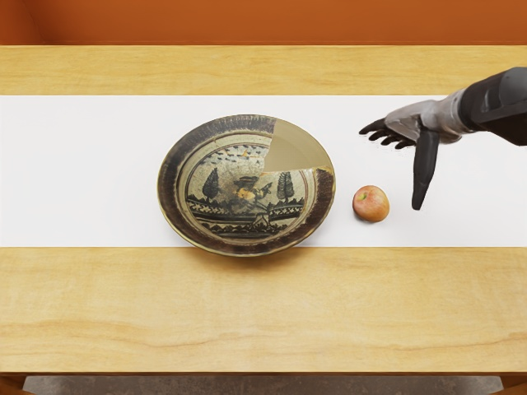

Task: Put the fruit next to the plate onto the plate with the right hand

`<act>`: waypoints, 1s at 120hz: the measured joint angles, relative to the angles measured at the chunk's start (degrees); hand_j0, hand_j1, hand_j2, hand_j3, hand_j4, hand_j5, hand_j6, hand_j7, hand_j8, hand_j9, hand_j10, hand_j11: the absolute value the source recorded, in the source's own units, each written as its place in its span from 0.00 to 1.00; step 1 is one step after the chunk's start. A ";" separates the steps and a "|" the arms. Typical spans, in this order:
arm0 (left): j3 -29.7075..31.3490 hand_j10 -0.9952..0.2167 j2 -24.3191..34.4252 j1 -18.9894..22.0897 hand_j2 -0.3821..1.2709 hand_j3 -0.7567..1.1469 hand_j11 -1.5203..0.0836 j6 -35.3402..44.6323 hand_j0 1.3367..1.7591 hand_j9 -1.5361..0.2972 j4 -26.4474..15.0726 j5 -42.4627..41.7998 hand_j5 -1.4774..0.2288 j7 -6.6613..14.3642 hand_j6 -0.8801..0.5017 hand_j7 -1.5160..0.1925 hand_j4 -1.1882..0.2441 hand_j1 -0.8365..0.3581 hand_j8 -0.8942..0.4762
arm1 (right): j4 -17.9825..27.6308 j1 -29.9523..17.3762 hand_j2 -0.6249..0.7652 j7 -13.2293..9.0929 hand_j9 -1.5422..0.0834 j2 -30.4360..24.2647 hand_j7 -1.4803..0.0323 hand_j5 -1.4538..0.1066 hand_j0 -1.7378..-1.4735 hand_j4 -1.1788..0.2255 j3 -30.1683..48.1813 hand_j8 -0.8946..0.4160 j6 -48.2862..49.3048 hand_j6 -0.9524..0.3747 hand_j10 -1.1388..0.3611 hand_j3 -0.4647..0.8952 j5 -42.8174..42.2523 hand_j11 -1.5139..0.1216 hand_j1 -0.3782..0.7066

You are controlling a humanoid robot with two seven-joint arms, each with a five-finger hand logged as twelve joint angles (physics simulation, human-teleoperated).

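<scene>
Apple (pixel 370 203) lay on white runner (pixel 82 173) just right of painted plate (pixel 177 156), right hand (pixel 409 140) hovered above, fingers spread, holding nothing

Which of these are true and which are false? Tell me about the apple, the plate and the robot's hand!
1. The apple is on the plate. False: it lies beside the plate, on the white runner.
2. The right hand is open and holds nothing. True.
3. The plate has trees painted inside. True.
4. The table is blue. False: it is light wood.
</scene>
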 joint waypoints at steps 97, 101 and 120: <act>0.00 0.82 0.00 0.00 0.23 0.40 0.95 0.00 0.76 0.84 0.01 0.00 0.87 0.00 0.64 0.89 0.83 0.99 0.65 | 2.73 -17.41 0.44 -0.05 0.91 10.83 0.94 0.89 0.30 0.81 -1.50 0.65 -28.19 0.68 0.73 0.34 -27.02 0.89 0.08; 0.00 0.82 0.00 0.00 0.23 0.40 0.95 0.00 0.76 0.84 0.01 0.00 0.87 0.00 0.64 0.89 0.83 0.99 0.65 | 3.17 -17.74 0.44 -0.05 0.90 10.83 0.93 0.89 0.30 0.80 -1.59 0.64 -29.13 0.67 0.72 0.34 -28.05 0.88 0.09; 0.00 0.82 0.00 0.00 0.23 0.40 0.95 0.00 0.76 0.84 0.00 0.00 0.87 0.00 0.64 0.89 0.83 0.99 0.65 | 5.68 -18.98 0.44 -0.05 0.86 10.70 0.89 0.84 0.30 0.76 -1.98 0.60 -32.68 0.64 0.69 0.34 -31.12 0.84 0.14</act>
